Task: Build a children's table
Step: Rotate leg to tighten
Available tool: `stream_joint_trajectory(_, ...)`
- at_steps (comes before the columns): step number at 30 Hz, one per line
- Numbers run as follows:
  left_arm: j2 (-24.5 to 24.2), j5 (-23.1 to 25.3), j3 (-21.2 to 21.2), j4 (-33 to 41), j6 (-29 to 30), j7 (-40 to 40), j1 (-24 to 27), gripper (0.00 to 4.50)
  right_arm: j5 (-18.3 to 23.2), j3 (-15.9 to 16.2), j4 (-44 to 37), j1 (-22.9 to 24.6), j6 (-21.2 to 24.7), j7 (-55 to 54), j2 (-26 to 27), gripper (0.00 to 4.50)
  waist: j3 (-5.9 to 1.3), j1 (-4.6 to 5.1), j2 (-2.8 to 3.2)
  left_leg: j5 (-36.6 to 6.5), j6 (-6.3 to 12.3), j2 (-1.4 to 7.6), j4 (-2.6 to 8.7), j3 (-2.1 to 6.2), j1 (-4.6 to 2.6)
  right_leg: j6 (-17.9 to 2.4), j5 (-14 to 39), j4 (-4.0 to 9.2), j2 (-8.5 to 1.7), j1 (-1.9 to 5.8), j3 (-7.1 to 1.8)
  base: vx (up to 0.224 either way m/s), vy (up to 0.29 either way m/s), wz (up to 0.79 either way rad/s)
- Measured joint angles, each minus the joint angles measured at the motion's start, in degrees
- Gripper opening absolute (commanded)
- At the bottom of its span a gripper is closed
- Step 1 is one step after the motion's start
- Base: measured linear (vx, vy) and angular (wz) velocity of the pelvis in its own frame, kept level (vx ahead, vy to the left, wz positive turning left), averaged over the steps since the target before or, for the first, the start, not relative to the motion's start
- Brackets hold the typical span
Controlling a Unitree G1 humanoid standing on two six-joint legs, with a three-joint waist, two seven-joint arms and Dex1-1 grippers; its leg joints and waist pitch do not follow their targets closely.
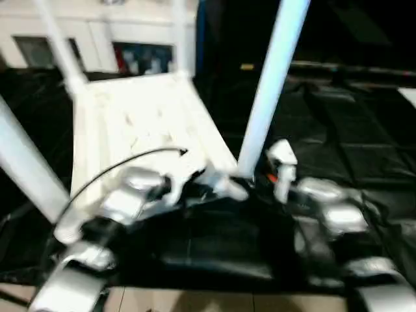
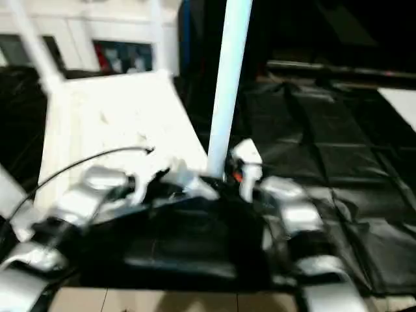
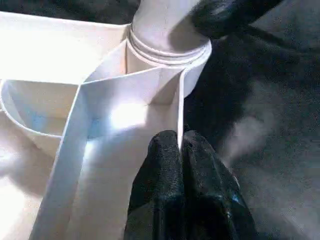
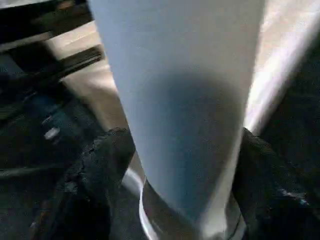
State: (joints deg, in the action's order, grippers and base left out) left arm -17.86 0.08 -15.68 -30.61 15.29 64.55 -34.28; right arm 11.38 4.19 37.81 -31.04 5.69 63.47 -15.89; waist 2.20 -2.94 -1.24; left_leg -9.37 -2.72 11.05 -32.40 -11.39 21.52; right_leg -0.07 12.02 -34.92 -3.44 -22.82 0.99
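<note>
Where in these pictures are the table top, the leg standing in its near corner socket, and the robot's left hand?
Table top (image 1: 140, 123), left eye view: its ribbed underside.
Leg (image 1: 270, 91), left eye view: mid-shaft.
Left hand (image 3: 181, 155), left wrist view: between the black fingertips at the rim.

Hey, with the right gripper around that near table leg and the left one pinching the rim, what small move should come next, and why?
Probably close the right gripper on the near leg and twist it further in. Its fingers flank the leg just above the corner socket, threads still show there, and the shut left gripper braces the tabletop's rim.
</note>
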Motion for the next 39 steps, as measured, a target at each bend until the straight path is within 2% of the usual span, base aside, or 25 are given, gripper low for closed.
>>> stream_joint_trajectory(3, -1.69, -0.65, -0.77, 1.8, 0.0, 4.31, 0.9, 0.0, 0.22, 1.78, -0.92, 0.21, 1.02, 6.52, -2.06, 3.15, 0.02, -0.68, -0.02, -0.03, 0.04, 0.06, -0.07, -0.06, 0.09, -0.02, 0.01, -0.02, 0.0, -0.1, 0.04, 0.0, 0.0, 0.0)
stream_joint_trajectory(9, -2.91, -1.43, -2.37, 3.57, 0.19, 8.56, 1.85, 0.0, -0.06, 3.93, -1.03, 0.19, 1.22, 11.85, -2.92, 2.72, 0.04, -2.12, -0.06, -0.18, -0.21, 0.06, -0.24, -0.06, 0.11, -0.05, -0.01, -0.08, -0.04, -0.06, 0.03, 0.0, 0.0, 0.0)
stream_joint_trajectory(13, -3.61, -1.68, -2.3, 4.14, 0.55, 9.69, 2.2, 0.0, 0.09, 4.7, -1.7, 0.23, 1.64, 12.77, -2.96, 2.43, 0.06, -2.18, -0.09, -0.18, -0.24, 0.06, -0.26, -0.06, 0.11, -0.06, -0.03, -0.14, -0.04, -0.07, 0.03, 0.0, 0.0, 0.0)
stream_joint_trajectory(18, -2.94, -1.52, -2.1, 4.0, 0.71, 8.22, 2.24, 0.0, -0.2, 4.61, -2.83, 0.86, 1.63, 11.61, -2.63, 2.29, 0.04, -2.31, -0.06, -0.18, -0.23, 0.05, -0.27, -0.05, 0.1, -0.05, -0.02, -0.16, -0.06, -0.05, 0.03, 0.0, 0.0, 0.0)
stream_joint_trajectory(21, -1.58, -1.09, -1.43, 2.83, 0.89, 4.86, 1.99, 0.0, -1.2, 3.88, -1.92, 0.64, 0.92, 7.29, -2.03, 2.24, 0.02, -2.08, -0.03, -0.15, -0.27, 0.02, -0.29, -0.09, -0.17, -0.1, -0.08, -0.25, -0.07, 0.12, -0.05, 0.0, 0.0, 0.0)
stream_joint_trajectory(23, 0.61, -0.16, -0.51, -0.08, 1.31, -0.23, 0.37, 0.0, -2.65, 2.14, 0.93, -0.3, -1.1, -0.91, 0.16, 2.2, 0.05, -1.76, -0.09, -0.05, -0.43, 0.03, -0.3, -0.06, -0.48, -0.1, -0.14, -0.32, -0.06, 0.32, -0.06, 0.0, 0.0, 0.0)
stream_joint_trajectory(27, 7.61, 1.49, 1.66, -6.58, 3.01, -13.81, -3.35, 0.0, -5.1, -2.63, 6.4, -2.51, -3.8, -23.58, 6.44, 2.05, 0.02, -0.08, -0.01, -0.03, -0.47, -0.06, -0.27, 0.0, -0.6, 0.14, 0.0, -0.05, -0.1, 0.36, -0.11, -0.043, 0.007, -0.05)
stream_joint_trajectory(30, 10.01, 1.83, 1.97, -8.45, 3.41, -18.59, -4.55, 0.0, -5.3, -4.5, 7.5, -3.06, -4.06, -32.76, 9.27, 1.98, -0.02, 0.31, 0.05, -0.03, -0.46, -0.1, -0.28, 0.01, -0.59, 0.14, -0.01, -0.03, -0.1, 0.36, -0.13, 0.0, 0.0, 0.0)
stream_joint_trajectory(35, 11.58, 2.3, 2.33, -9.25, 3.23, -21.32, -4.82, 0.0, -6.04, -6.16, 8.68, -3.36, -5.91, -39.12, 11.94, 1.98, -0.21, 0.56, 0.33, -0.03, -0.46, -0.1, -0.28, 0.02, -0.63, 0.11, -0.07, -0.03, -0.1, 0.46, -0.14, 0.0, 0.0, 0.0)
stream_joint_trajectory(36, 11.61, 2.31, 2.39, -9.58, 3.01, -21.32, -4.93, 0.0, -6.34, -6.24, 9.02, -3.42, -6.44, -39.44, 12.15, 2.54, -0.24, 0.61, 0.37, -0.03, -0.46, -0.11, -0.28, 0.02, -0.65, 0.1, -0.09, -0.03, -0.09, 0.5, -0.14, 0.0, 0.0, 0.0)
stream_joint_trajectory(39, 11.41, 2.31, 2.39, -9.75, 2.31, -20.81, -4.96, 0.0, -5.76, -6.49, 9.27, -3.35, -7.43, -38.08, 12.22, 2.68, -0.25, 0.63, 0.42, -0.05, -0.46, -0.11, -0.21, 0.03, -0.65, 0.1, -0.11, -0.03, -0.09, 0.5, -0.12, 0.0, 0.0, 0.0)
